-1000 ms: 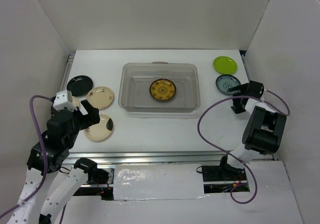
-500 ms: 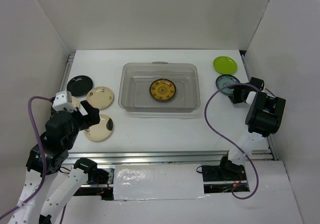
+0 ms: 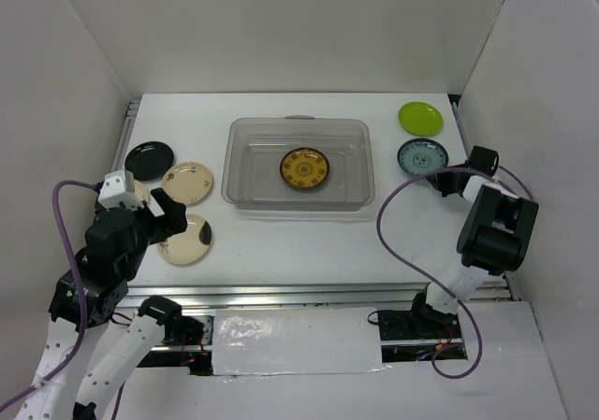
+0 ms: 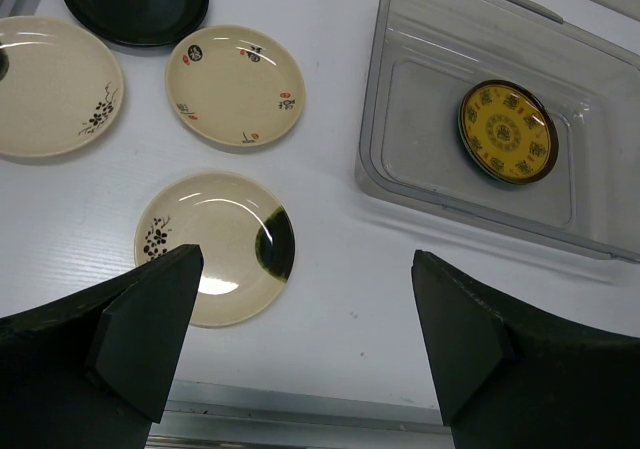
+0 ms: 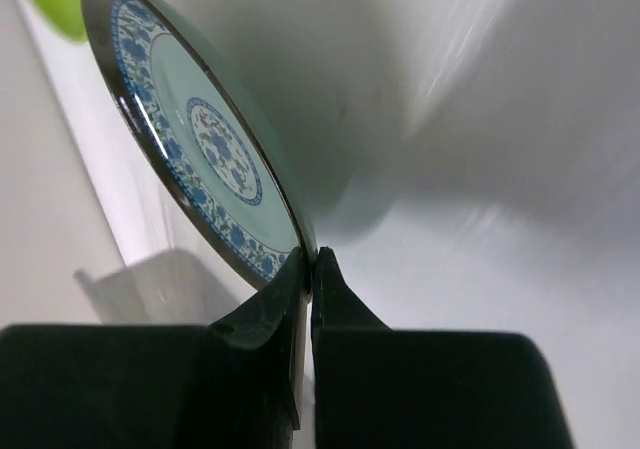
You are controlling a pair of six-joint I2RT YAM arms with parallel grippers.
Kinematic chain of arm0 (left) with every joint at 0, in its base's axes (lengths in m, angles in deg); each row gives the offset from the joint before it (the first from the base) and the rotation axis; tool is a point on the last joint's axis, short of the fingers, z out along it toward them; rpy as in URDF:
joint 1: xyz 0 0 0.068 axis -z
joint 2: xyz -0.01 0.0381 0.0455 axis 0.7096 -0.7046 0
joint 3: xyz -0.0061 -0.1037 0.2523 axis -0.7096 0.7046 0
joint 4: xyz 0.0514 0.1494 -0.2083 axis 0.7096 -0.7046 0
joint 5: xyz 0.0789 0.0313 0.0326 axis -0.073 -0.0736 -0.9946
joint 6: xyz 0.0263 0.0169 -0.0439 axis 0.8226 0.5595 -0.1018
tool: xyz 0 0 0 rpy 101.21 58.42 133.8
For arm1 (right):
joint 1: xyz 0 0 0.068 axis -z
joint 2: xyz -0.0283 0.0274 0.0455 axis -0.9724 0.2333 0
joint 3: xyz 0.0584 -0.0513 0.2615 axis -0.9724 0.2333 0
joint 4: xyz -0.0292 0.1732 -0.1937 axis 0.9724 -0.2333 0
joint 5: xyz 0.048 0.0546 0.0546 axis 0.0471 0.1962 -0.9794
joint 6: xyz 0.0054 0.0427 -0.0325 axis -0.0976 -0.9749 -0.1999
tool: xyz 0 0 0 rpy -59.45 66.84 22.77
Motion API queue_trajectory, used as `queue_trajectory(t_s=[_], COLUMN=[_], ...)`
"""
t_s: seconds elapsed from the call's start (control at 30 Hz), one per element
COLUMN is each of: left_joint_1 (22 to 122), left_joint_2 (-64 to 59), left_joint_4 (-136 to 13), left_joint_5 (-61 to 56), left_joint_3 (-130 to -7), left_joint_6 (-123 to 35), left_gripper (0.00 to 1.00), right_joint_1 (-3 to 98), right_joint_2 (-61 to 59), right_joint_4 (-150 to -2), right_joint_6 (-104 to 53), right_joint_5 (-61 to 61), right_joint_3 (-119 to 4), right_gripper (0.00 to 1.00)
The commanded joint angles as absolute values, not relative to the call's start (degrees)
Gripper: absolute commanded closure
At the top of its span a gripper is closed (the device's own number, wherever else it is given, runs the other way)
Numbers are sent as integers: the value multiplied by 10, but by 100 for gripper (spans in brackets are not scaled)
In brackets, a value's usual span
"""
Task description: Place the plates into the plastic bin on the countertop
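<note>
My right gripper point(image 5: 310, 259) is shut on the near rim of a teal-patterned plate point(image 5: 200, 139), which sits at the right of the countertop point(image 3: 299, 242) just in front of a lime green plate point(image 3: 420, 117). The clear plastic bin point(image 3: 298, 205) stands at the centre with a yellow-brown plate point(image 3: 304, 168) inside. On the left lie a black plate point(image 3: 148, 160), a cream plate point(image 3: 187, 181) and a cream plate with a black patch point(image 4: 215, 244). My left gripper point(image 4: 300, 349) hangs open above the front edge beside that patched plate.
Another cream plate point(image 4: 45, 84) lies at the far left, partly under my left arm in the top view. White walls close in the left, back and right sides. A metal rail point(image 3: 309, 294) runs along the front edge. The right arm's cable point(image 3: 388, 242) loops over the countertop.
My right gripper has gone from open to shut on the teal plate's rim, and has itself moved only slightly. The left arm has not moved.
</note>
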State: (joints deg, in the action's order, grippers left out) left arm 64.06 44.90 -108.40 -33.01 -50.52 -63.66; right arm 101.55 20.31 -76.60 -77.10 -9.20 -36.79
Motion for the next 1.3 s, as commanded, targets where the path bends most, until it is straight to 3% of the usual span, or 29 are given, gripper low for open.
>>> queue_trajectory(t_s=[0.0, 0.17, 0.47, 0.83, 0.9, 0.97, 1.03, 1.07, 1.13, 1.27], left_joint_1=[643, 642, 643, 642, 642, 642, 642, 642, 642, 642], left_joint_2=[450, 439, 426, 424, 425, 423, 423, 424, 425, 427], left_joint_4=[-1060, -1060, -1062, -1062, -1062, -1062, -1063, -1063, -1062, -1063], left_joint_5=[-326, -325, -329, -329, -329, -327, -328, -329, -327, -329], left_joint_3=[-501, -502, -504, -503, -503, -504, -504, -503, -503, -504], left_joint_6=[-624, -623, -625, -625, -625, -625, -624, -625, -625, -625], left_gripper=[1, 1, 1, 1, 1, 1, 1, 1, 1, 1], right_joint_1=[996, 907, 684, 632, 630, 630, 625, 623, 622, 662], right_joint_2=[68, 31, 277, 348, 351, 346, 326, 302, 276, 170], right_joint_4=[-791, -887, -1108, -1068, -1073, -1076, -1076, -1072, -1075, -1055], right_joint_6=[-733, -669, -516, -546, -543, -541, -536, -530, -527, -538], right_joint_5=[-75, -71, -184, -158, -158, -158, -159, -160, -156, -102], right_joint_3=[-369, -502, -793, -791, -794, -791, -783, -773, -761, -697], right_gripper=[100, 100, 100, 98, 76, 37, 28, 7, 0, 0])
